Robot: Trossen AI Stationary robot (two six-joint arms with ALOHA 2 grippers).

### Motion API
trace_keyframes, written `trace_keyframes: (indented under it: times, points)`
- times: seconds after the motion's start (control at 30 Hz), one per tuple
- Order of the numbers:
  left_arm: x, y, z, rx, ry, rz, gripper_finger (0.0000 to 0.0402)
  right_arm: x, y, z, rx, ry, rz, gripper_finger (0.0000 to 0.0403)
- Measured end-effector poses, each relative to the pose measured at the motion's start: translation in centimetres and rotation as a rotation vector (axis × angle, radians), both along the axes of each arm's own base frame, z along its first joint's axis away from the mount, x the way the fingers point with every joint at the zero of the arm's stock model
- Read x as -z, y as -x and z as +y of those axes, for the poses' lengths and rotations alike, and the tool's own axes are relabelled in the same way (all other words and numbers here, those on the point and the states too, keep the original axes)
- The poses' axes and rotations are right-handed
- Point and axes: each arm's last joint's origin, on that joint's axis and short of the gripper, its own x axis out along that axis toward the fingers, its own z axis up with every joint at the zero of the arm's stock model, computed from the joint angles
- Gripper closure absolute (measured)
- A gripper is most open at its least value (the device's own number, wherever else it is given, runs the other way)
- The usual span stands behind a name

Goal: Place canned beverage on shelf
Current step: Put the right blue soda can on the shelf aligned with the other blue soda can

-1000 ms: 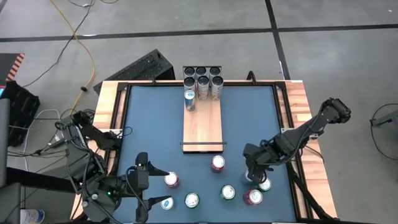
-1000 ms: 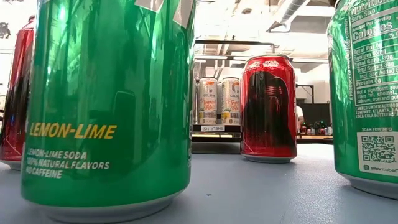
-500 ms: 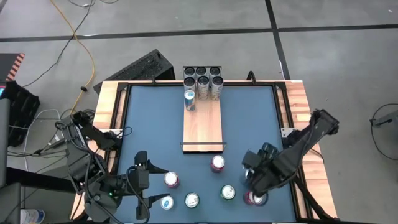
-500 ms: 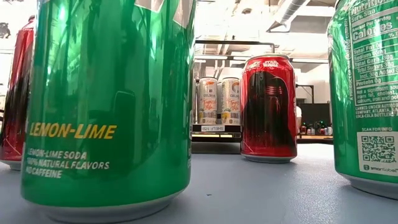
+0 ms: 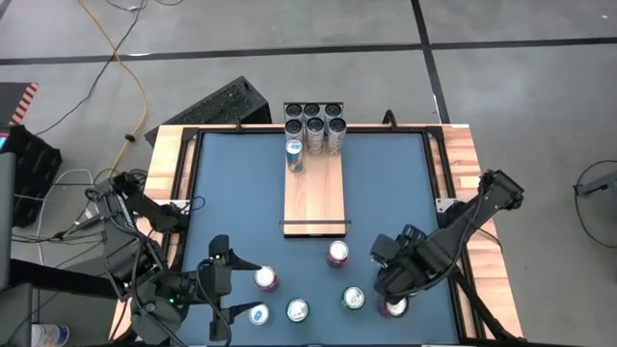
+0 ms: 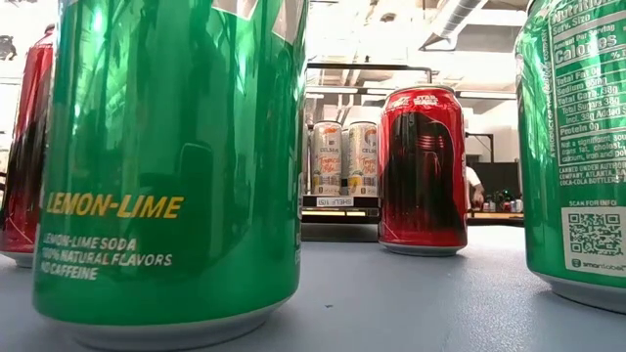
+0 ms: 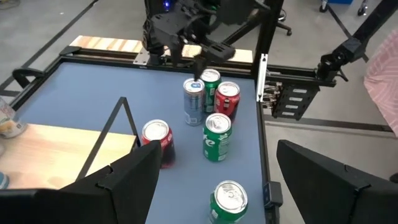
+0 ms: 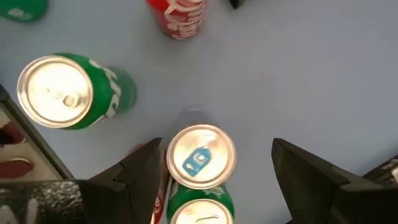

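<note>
Now the right tool (image 8: pixel 205 165) hangs part open straight over the blue-tab can (image 8: pixel 200 157); the shelf (image 5: pixel 314 193) lies well beyond.

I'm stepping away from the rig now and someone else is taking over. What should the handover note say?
Right end effector: open, hovering over the silver can with the blue tab in the cluster near the table's front right; nothing gripped.
Left end effector: open, idle at the front left, beside a red can.
Shelf: seven cans stand at its far end; the near half is bare.
Done: those seven cans are on the shelf.
Left: lower, grip and carry the silver can to the shelf, then the other loose cans.
</note>
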Motion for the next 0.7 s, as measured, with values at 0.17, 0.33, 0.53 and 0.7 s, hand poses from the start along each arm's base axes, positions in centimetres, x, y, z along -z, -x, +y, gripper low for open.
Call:
trace_keyframes:
  times: [0.17, 0.33, 0.53, 0.7]
  points:
    - [-0.02, -0.01, -0.08, 0.015, 0.018, 0.004, 0.0097, -0.52, 0.36, -0.32, 0.020, -0.029, 0.001, 0.0117]
    - [-0.03, -0.01, -0.09, 0.018, 0.012, 0.004, 0.0097, -0.48, 0.32, -0.48, -0.018, -0.064, 0.048, 0.0116]
    - [-0.03, -0.01, -0.09, 0.015, 0.025, 0.004, 0.0097, -0.46, -0.03, -0.99, -0.038, -0.087, 0.077, 0.0111]
    - [-0.01, 0.00, -0.17, 0.030, 0.048, 0.014, 0.0097, 0.24, -0.25, -1.02, -0.070, -0.078, 0.114, 0.0065]
